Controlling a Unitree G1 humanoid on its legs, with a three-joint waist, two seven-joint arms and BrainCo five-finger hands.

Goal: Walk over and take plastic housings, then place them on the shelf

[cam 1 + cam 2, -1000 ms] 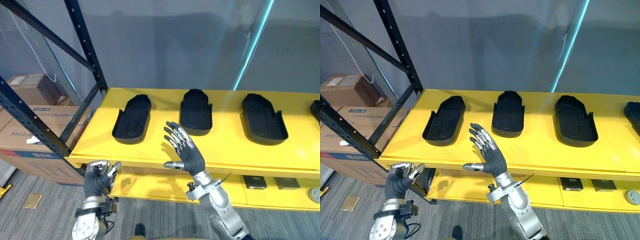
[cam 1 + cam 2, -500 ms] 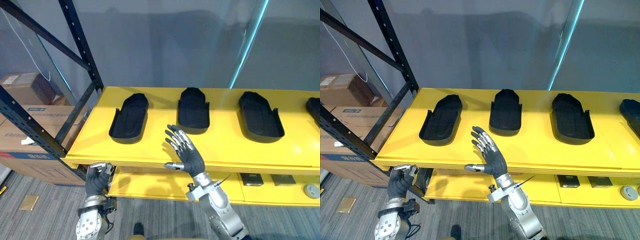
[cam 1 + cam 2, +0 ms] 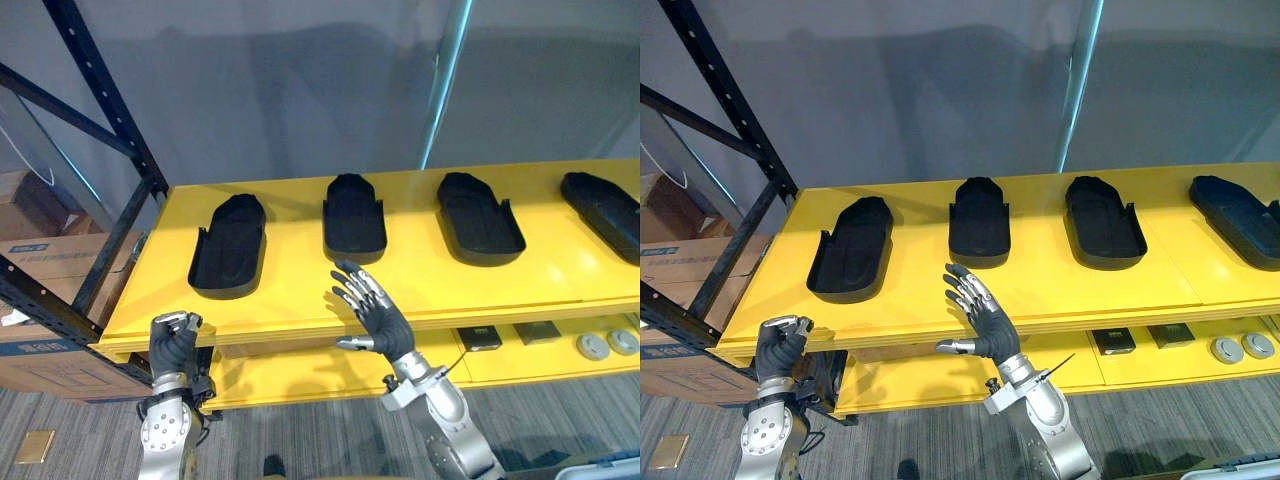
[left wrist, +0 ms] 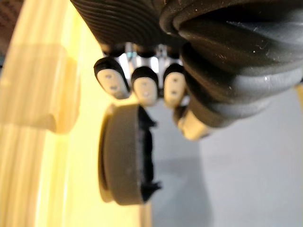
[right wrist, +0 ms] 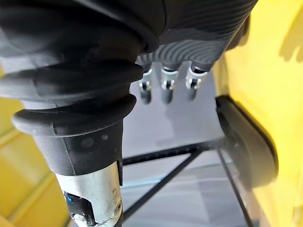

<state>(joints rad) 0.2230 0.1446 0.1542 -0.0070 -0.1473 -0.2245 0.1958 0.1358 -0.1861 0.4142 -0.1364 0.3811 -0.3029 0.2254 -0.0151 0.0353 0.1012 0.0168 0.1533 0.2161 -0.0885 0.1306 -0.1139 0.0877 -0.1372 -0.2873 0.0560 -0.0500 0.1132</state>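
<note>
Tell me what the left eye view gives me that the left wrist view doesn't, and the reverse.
Left eye view: four black housings in a row on the yellow shelf, the open right hand raised at its front edge, the black rack post, cardboard boxes. Left wrist view: curled fingers of the left hand close up, holding nothing, and a dark housing edge-on past them. Both: the left hand, the shelf, a housing.

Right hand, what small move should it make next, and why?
Probably draw the right hand back from the yellow shelf: it is open and empty over the front edge, and four plastic housings already lie there.
</note>
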